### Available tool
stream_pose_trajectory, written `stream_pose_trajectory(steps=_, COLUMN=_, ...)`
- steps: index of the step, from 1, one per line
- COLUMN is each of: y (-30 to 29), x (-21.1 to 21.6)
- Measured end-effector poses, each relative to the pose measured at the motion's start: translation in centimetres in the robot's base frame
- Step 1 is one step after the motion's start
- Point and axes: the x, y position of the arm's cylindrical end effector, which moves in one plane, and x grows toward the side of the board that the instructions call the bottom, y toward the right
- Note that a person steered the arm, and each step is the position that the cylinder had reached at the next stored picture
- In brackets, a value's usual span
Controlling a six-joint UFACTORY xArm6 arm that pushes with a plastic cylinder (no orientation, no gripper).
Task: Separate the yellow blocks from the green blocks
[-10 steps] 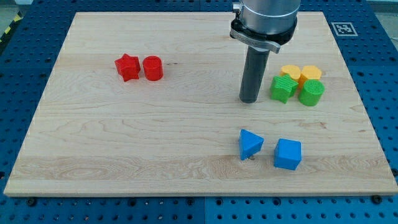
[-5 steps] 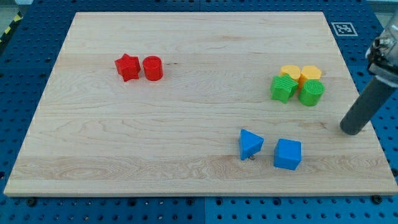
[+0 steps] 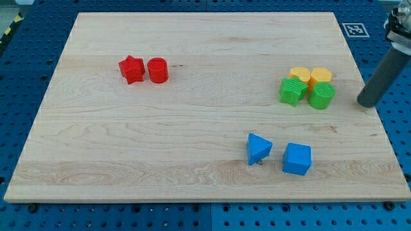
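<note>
Two yellow blocks sit side by side at the view's right: one (image 3: pixel 299 74) on the left, one (image 3: pixel 321 75) on the right. Just below them and touching them are a green star-like block (image 3: pixel 292 92) and a green cylinder (image 3: pixel 321 95). My tip (image 3: pixel 366 103) is at the board's right edge, to the right of the green cylinder and apart from it.
A red star block (image 3: pixel 131 68) and a red cylinder (image 3: pixel 157 70) sit together at the upper left. A blue triangular block (image 3: pixel 258 148) and a blue cube (image 3: pixel 297 158) lie at the lower right. The wooden board (image 3: pixel 128 147) lies on a blue perforated table.
The rod swung from left of the green blocks over to the board's right edge, then moved up toward the level of the green cylinder. No block has moved.
</note>
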Motion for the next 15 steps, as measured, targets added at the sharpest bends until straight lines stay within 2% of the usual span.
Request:
stream_pose_trajectory(steps=1, y=-1.9, x=-3.1)
stream_pose_trajectory(steps=2, y=-5.6, x=-3.6)
stream_pose_trajectory(steps=5, y=-13.9, x=-4.0)
stream_pose_trajectory(steps=7, y=-15.4, x=-2.5)
stream_pose_trajectory(steps=9, y=-21.2, x=-2.7)
stream_pose_trajectory(steps=11, y=-21.0, x=-3.8)
stream_pose_trajectory(steps=12, y=-20.9, x=-0.3)
stream_pose_trajectory(steps=13, y=-22.0, x=-0.1)
stream_pose_trajectory(steps=14, y=-25.9, x=-0.1)
stream_pose_trajectory(steps=15, y=-26.6, x=-3.8)
